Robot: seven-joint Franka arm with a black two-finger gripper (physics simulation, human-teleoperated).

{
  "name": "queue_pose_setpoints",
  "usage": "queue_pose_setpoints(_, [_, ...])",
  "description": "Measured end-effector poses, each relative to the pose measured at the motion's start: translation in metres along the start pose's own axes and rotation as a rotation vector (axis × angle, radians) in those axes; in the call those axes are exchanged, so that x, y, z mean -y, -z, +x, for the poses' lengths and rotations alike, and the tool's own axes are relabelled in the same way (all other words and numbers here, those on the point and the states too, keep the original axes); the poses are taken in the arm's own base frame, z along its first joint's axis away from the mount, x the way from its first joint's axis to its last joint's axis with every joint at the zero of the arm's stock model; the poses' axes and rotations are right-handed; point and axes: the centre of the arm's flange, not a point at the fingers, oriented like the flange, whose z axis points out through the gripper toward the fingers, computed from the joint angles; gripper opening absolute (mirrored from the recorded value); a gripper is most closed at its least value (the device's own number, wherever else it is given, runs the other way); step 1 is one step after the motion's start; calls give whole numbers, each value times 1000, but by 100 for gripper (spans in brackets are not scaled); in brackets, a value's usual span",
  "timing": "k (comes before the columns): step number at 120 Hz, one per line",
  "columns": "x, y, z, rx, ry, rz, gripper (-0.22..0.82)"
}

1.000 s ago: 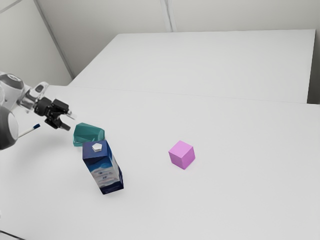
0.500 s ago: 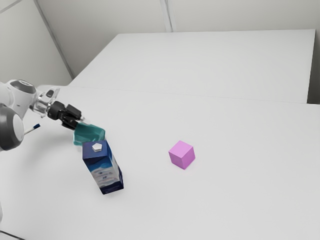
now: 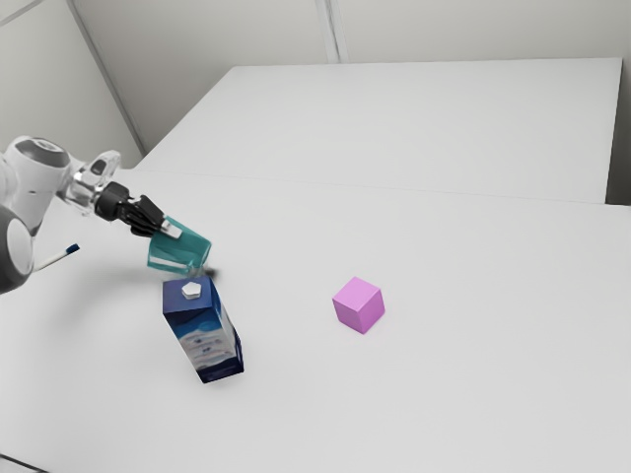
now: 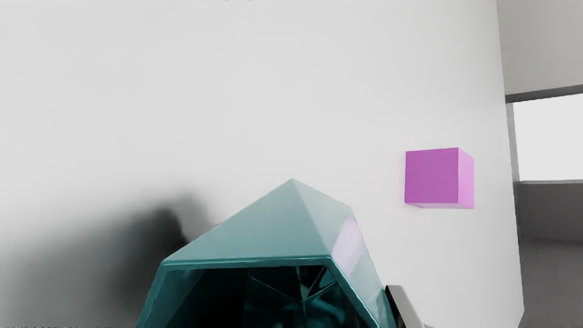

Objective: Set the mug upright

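Right now the gripper is reaching into the exterior view's left side, its end meeting the mug; whether it is gripping or merely touching, I am not able to tell. The mug is sitting left of centre in that frame, slanting rather than standing upright. Its teal body is showing flat, angled faces, glossy and slightly see-through, with paler patches catching the light. In the wrist view its open mouth is facing the camera, the straight-edged rim framing a dark, faceted inside, and a blurry shadow is spreading over the table beside it. Just below the mug in the exterior view, a blue and white carton is standing, wearing a white cap. Farther out, a pink cube is resting near the middle of the frame. Over at the far left, a toothbrush is lying below the white arm, its dark blue head pointing toward the mug.
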Motion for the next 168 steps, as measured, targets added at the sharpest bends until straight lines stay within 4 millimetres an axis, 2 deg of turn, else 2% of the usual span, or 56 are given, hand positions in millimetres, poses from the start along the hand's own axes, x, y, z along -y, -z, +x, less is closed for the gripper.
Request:
queue_pose_setpoints(17, [-65, 0, 17, 130, -64, 174, -16])
queue_pose_setpoints(33, [-126, -23, 36, 279, -144, 405, -17])
queue_pose_setpoints(39, [-140, -35, 36, 312, -154, 477, -17])
queue_pose_setpoints(52, [-156, -61, 33, 354, -179, 624, -17])
queue_pose_setpoints(73, [-153, -105, 36, 345, -212, 796, -17])
queue_pose_setpoints(84, [-144, -125, 29, 334, -204, 843, -17])
queue_pose_setpoints(110, [-128, -147, 19, 287, -170, 906, -17])
queue_pose_setpoints(145, [-109, -165, 21, 245, -108, 933, -17])
queue_pose_setpoints(153, [-109, -168, 22, 235, -99, 933, -8])
queue_pose_setpoints(168, [-111, -170, 24, 217, -88, 932, 19])
